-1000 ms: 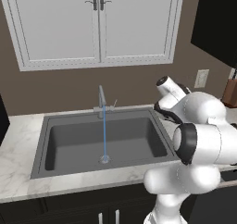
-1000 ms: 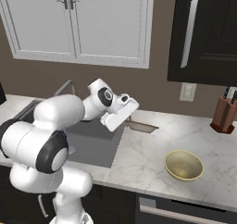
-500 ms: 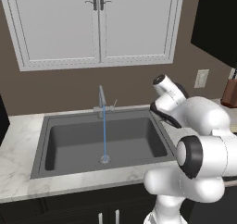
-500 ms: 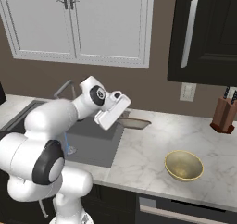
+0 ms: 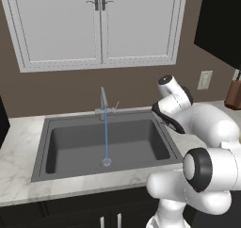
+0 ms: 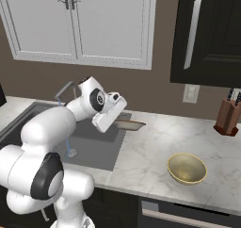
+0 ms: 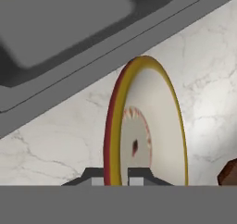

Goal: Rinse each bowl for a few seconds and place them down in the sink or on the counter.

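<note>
Since a second ago we see the arm has swung toward the sink, so the held bowl (image 6: 129, 125) now sits at the sink's right edge rather than out over the marble. From the hand view this bowl (image 7: 148, 126) stands on edge, its cream inside with a reddish ring facing right and its yellow rim running over the top, with a red outer side on the left. Our tool (image 7: 116, 179) is nearly closed on the bowl's rim, one dark tip on each side of the wall. In the right base view the bowl looks like a thin tan sliver sticking out from the tool (image 6: 117, 120) toward the right, and at that angle we cannot be sure whether it clears the bench (image 6: 155, 147) or brushes it. Behind it lies the dark grey sink (image 5: 70, 147), where a thin blue stream of water (image 5: 106, 135) falls from the faucet (image 5: 102, 102) to the drain (image 5: 107, 163). Well apart, on the bench to the right, the second bowl (image 6: 187, 168) sits upright, yellowish with a paler inside. Farther right, a brown knife block (image 6: 228, 116) stands against the wall. A white-framed double window is set above the sink.
</note>
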You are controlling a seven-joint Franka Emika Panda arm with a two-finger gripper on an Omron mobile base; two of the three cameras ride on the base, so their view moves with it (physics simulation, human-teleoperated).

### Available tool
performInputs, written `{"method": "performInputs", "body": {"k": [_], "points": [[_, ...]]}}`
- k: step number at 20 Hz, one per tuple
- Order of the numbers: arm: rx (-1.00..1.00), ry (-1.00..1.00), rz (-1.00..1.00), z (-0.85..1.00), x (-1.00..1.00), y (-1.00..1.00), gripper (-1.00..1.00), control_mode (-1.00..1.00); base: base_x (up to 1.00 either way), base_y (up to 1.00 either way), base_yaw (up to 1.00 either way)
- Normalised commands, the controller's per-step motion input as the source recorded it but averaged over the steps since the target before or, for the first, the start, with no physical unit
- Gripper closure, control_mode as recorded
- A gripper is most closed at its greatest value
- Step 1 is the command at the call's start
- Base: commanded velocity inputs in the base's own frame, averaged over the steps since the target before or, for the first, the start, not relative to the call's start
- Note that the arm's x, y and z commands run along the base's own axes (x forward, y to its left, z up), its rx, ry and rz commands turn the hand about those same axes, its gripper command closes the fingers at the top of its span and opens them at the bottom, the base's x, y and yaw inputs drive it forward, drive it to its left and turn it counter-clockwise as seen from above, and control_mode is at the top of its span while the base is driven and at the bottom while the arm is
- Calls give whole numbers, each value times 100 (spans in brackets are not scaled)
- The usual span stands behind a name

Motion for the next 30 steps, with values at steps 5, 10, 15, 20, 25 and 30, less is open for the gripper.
{"method": "performInputs", "body": {"k": [5,10,15,20,25,30], "points": [[12,-2,12,0,0,24,100,-100,0,0,0],[9,-3,13,0,0,29,100,-100,0,0,0],[6,-6,14,0,0,28,100,-100,0,0,0],[6,-7,15,0,0,26,100,-100,0,0,0],[5,-8,15,0,0,27,100,-100,0,0,0],[5,-7,15,-1,0,28,100,-100,0,0,0]]}}
